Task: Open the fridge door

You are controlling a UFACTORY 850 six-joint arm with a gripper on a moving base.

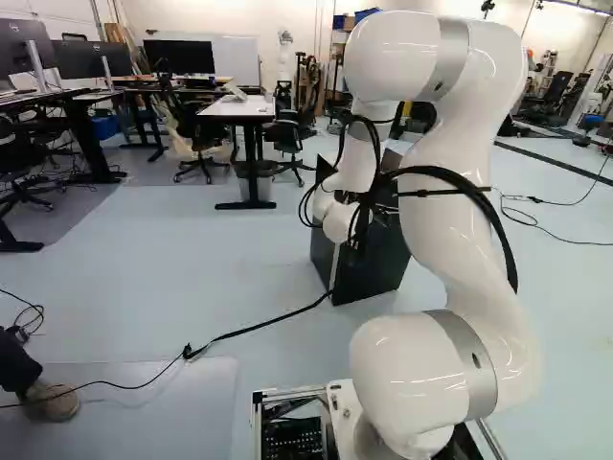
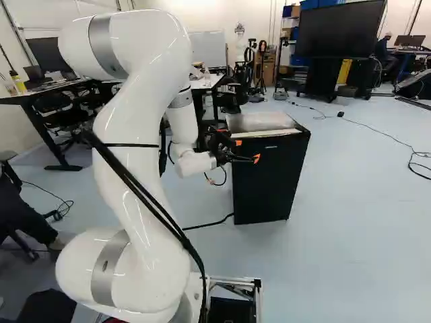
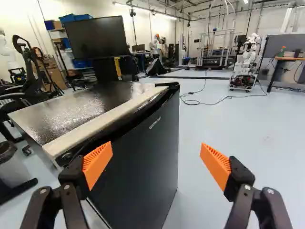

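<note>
Gripper (image 2: 247, 151), black, jaws wide; one orange pad (image 3: 98, 163) near a top corner of the closed fridge door (image 3: 145, 167), contact hard to judge.

The arm (image 1: 374, 57) is glossy white, ringed with silver-grey bands (image 1: 469, 362) and strung with black cables (image 1: 460, 180). The end effector (image 2: 248, 151) is black, its 2 pads (image 3: 99, 162) bright orange with fine parallel ridges. The fridge door (image 3: 143, 167) is a plain near-black charcoal with pale lettering; the fridge top (image 3: 81, 109) is dark brown-grey, mottled with silvery glare, edged by a cream strip (image 3: 95, 125). The floor (image 3: 248, 124) is pale blue, the storage bins (image 3: 76, 17) deeper blue, the table (image 1: 235, 107) white-topped and black-legged.
</note>
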